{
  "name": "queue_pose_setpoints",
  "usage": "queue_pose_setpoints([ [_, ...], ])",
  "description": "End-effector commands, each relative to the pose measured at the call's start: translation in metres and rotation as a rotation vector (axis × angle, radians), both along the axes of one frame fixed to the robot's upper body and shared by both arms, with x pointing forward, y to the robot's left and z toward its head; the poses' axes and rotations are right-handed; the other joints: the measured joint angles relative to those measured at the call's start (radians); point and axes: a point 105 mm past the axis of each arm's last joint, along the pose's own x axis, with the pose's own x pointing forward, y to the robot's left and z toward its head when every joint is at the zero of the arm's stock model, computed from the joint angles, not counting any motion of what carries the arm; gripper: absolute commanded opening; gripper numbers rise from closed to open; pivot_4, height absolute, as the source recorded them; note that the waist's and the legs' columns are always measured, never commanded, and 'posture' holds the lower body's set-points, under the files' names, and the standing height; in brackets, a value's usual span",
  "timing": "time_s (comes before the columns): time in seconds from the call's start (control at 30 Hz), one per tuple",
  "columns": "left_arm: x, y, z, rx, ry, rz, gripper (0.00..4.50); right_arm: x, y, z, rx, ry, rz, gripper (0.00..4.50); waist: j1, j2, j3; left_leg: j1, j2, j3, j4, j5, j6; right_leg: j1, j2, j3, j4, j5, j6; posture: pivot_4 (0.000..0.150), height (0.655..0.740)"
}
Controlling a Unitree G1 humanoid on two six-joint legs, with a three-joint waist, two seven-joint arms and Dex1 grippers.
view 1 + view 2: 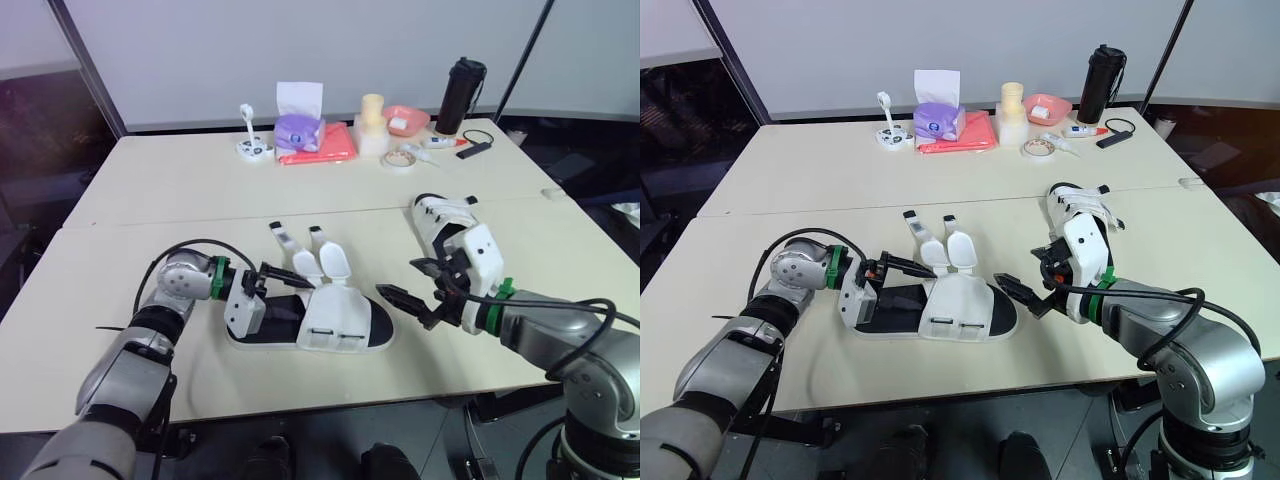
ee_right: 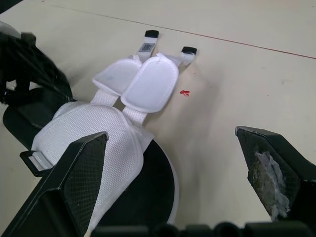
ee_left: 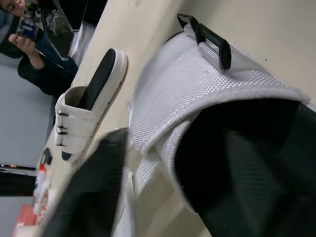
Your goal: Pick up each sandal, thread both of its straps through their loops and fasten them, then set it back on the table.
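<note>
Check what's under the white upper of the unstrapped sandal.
Black footbed shows at the heel end, the left gripper over it. The white upper hides the rest of the inside.

White black-soled sandal (image 1: pixel 335 322) flat mid-table, both straps (image 1: pixel 322 256) splayed open; second sandal (image 1: pixel 437 212) fastened, well apart rightward.

No legible text, label, brand, number or sign on anything here

Cream table (image 1: pixel 180 190): near sandal (image 1: pixel 335 318), farther sandal (image 1: pixel 432 212), red cloth (image 1: pixel 338 145), tape roll (image 1: pixel 398 159), black bottle (image 1: pixel 459 95).
</note>
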Motion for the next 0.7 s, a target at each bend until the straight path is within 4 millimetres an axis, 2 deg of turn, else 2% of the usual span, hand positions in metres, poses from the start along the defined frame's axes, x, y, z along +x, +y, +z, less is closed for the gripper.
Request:
queue_pose_setpoints([
  [0.03, 0.0, 0.004, 0.01, -0.046, -0.09, 0.001, 4.45, 0.001, 0.001, 0.01, -0.003, -0.051, 0.011, 4.5, 0.0, 0.0, 0.0, 0.0, 0.0, 0.0, 0.0, 0.0, 0.0, 0.0, 0.0, 0.0, 0.0, 0.0, 0.0, 0.15, 0.74],
  [0.1, -0.001, 0.002, 0.011, -0.066, -0.108, -0.006, 4.45, 0.001, 0.002, 0.01, -0.003, -0.051, 0.012, 4.5, 0.0, 0.0, 0.0, 0.0, 0.0, 0.0, 0.0, 0.0, 0.0, 0.0, 0.0, 0.0, 0.0, 0.0, 0.0, 0.15, 0.74],
  [0.27, -0.002, -0.016, 0.013, -0.116, -0.126, -0.038, 4.45, 0.002, 0.003, 0.01, -0.003, -0.053, 0.015, 4.5, 0.003, 0.0, 0.0, 0.0, 0.0, 0.0, 0.001, 0.0, 0.0, 0.0, 0.0, 0.0, 0.0, 0.0, 0.0, 0.15, 0.74],
  [0.53, -0.006, -0.038, 0.004, -0.129, -0.125, -0.07, 4.45, 0.002, 0.002, 0.01, -0.017, -0.058, 0.011, 4.5, 0.001, 0.0, 0.0, 0.0, 0.0, 0.0, 0.0, 0.0, 0.0, 0.0, 0.0, 0.0, 0.001, 0.0, 0.0, 0.15, 0.74],
  [0.63, -0.006, -0.041, 0.003, -0.132, -0.131, -0.075, 3.13, 0.002, 0.002, 0.01, -0.021, -0.059, 0.009, 4.5, 0.001, 0.0, 0.0, 0.0, 0.0, 0.0, 0.0, 0.0, 0.0, 0.0, 0.0, 0.0, 0.001, 0.0, 0.0, 0.15, 0.74],
  [0.7, -0.008, -0.042, 0.003, -0.137, -0.14, -0.083, 2.04, 0.002, 0.001, 0.009, -0.022, -0.058, 0.008, 4.5, 0.001, 0.0, 0.0, 0.0, 0.0, 0.0, 0.0, 0.0, 0.0, 0.0, 0.0, 0.0, 0.001, 0.0, 0.0, 0.15, 0.74],
])
